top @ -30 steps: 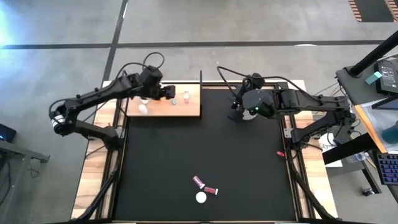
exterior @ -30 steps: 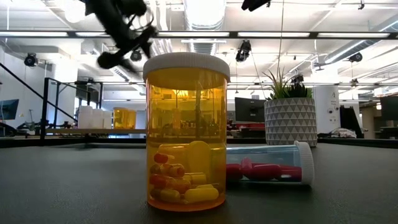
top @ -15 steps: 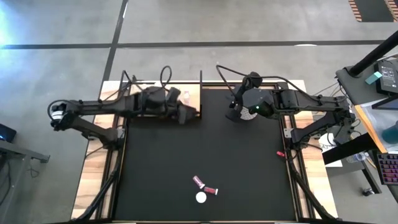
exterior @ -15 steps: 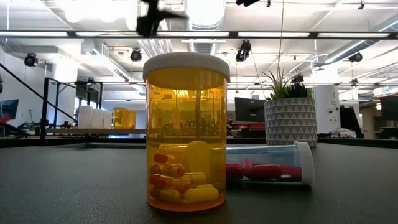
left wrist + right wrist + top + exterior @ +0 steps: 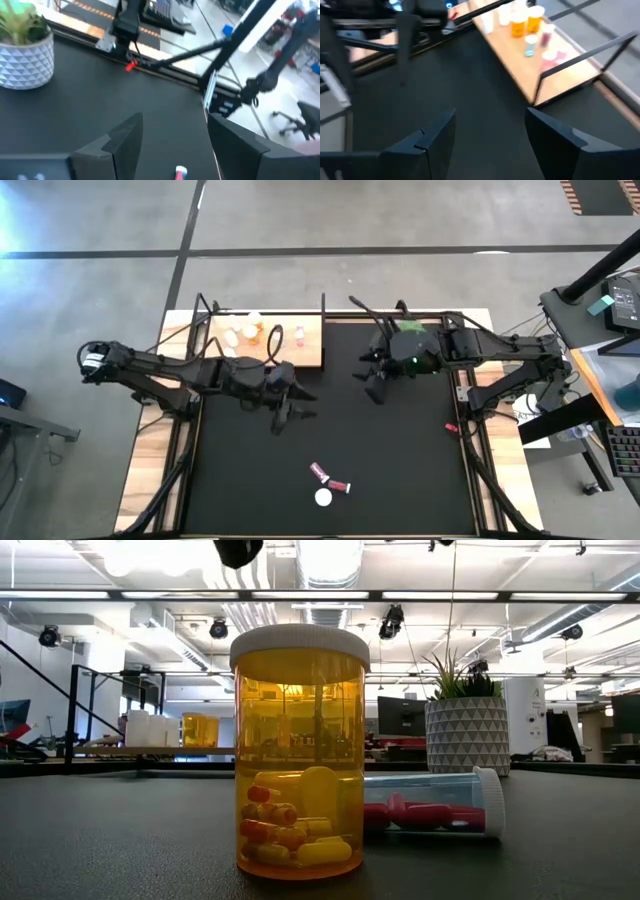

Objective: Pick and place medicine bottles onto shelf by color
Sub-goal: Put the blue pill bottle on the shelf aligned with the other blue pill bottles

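Lighting: bright, even, overhead. Low view: long ceiling light strips [image 5: 330, 592] run across at 12 o'clock, the central fixture blown out to white glare. An upright amber bottle [image 5: 300, 752], backlit, glows translucent, with a soft reflection pooling on the black mat [image 5: 120, 840] at its base; the background room is slightly soft. High view: diffuse light, faint short shadows under the arms, with a blue-white flare at the 9 o'clock edge. Left wrist view: mild motion blur throughout, and the potted plant [image 5: 25, 50] at 10 o'clock is fairly clear. Right wrist view: stronger blur, the shelf [image 5: 540, 55] and its bottles indistinct at 1 o'clock.
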Action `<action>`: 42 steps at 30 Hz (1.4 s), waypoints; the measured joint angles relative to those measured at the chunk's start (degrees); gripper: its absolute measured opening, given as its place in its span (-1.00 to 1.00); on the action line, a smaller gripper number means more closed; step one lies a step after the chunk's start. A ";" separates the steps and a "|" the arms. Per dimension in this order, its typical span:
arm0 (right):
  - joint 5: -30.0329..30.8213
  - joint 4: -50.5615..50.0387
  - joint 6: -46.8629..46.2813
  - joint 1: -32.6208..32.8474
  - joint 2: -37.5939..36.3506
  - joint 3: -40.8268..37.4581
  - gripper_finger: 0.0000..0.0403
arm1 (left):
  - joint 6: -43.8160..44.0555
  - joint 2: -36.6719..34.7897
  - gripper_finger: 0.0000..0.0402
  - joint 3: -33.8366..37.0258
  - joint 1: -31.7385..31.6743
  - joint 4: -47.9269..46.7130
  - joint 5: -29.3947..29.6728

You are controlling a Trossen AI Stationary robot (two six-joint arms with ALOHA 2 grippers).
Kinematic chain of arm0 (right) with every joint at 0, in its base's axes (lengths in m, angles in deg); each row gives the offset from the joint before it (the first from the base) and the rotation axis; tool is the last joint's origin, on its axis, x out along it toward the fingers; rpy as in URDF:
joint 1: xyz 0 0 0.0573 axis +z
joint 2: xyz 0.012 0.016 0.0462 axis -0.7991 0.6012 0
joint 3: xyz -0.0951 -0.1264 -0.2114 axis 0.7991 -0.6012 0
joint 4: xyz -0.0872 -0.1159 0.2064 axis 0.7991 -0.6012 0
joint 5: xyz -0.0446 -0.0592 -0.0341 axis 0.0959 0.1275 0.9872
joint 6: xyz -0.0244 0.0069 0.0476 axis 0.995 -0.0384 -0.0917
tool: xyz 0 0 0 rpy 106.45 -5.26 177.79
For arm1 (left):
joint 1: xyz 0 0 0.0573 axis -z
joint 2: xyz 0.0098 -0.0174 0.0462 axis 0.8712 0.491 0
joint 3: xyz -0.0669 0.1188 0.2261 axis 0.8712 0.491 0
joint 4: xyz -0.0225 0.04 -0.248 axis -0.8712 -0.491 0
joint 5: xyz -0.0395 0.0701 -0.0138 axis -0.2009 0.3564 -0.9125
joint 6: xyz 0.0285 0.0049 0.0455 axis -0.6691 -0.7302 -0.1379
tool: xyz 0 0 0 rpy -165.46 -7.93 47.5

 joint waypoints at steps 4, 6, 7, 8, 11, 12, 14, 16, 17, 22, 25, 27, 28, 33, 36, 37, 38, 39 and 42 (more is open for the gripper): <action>0.03 1.01 -5.32 5.83 0.20 -0.02 0.12 | -0.09 -0.01 0.03 0.55 1.89 -4.13 -2.37; 0.54 2.45 -7.10 9.42 0.72 -0.25 0.12 | -0.09 -0.01 0.03 0.67 3.18 -6.88 -2.93; 1.66 3.17 -8.25 11.31 1.24 -0.34 0.12 | -0.11 -0.01 0.03 0.73 3.91 -8.69 -2.95; 3.02 3.96 -9.46 13.10 1.98 -0.35 0.12 | -0.11 -0.01 0.03 0.78 4.62 -10.54 -2.95; 7.48 4.92 -14.24 18.19 4.66 -0.24 0.12 | -1.47 0.01 0.03 0.90 6.51 -14.98 -2.98; 9.32 5.15 -16.76 19.69 5.75 -0.12 0.12 | -2.09 0.01 0.03 0.95 7.04 -15.80 -2.98; 12.83 6.05 -22.13 22.78 8.25 0.00 0.12 | -3.60 0.01 0.03 1.21 8.00 -16.90 -3.02; 14.73 6.67 -26.80 25.63 10.88 0.00 0.12 | -6.16 0.01 0.03 1.24 8.78 -16.82 -3.01; 15.32 6.82 -29.53 26.96 12.25 0.00 0.12 | -7.57 0.01 0.03 1.24 9.11 -16.59 -3.02; 16.53 6.45 -40.45 32.41 18.70 0.00 0.12 | -10.88 0.01 0.03 1.24 9.70 -15.81 -2.93; 16.61 6.41 -42.90 34.09 21.77 0.00 0.12 | -10.65 0.01 0.03 1.24 9.88 -15.89 -2.90; 16.61 6.28 -43.24 34.63 23.37 0.00 0.12 | -10.63 0.01 0.03 1.24 10.14 -15.85 -2.86; 16.74 6.05 -43.15 34.81 24.01 0.00 0.12 | -10.63 0.01 0.03 1.24 10.21 -15.88 -2.86; 17.79 5.96 -39.90 35.06 24.88 -1.07 0.12 | -10.54 0.01 0.03 1.24 10.23 -15.90 -2.87; 18.73 5.12 -38.35 35.78 23.65 -2.58 0.12 | -10.54 0.01 0.03 1.24 10.25 -15.93 -2.87; 19.33 4.52 -38.32 36.06 23.42 -3.42 0.12 | -10.54 0.01 0.03 1.24 10.25 -15.94 -2.87; 19.58 4.53 -38.55 36.24 23.16 -4.82 0.12 | -10.54 0.01 0.03 1.24 10.25 -15.94 -2.87; 19.58 4.90 -39.10 36.53 23.00 -6.58 0.12 | -10.54 0.01 0.03 1.24 10.25 -15.95 -2.87; 19.55 9.56 -38.68 37.64 23.39 -12.74 0.12 | -10.54 0.01 0.03 1.24 10.25 -16.07 -2.87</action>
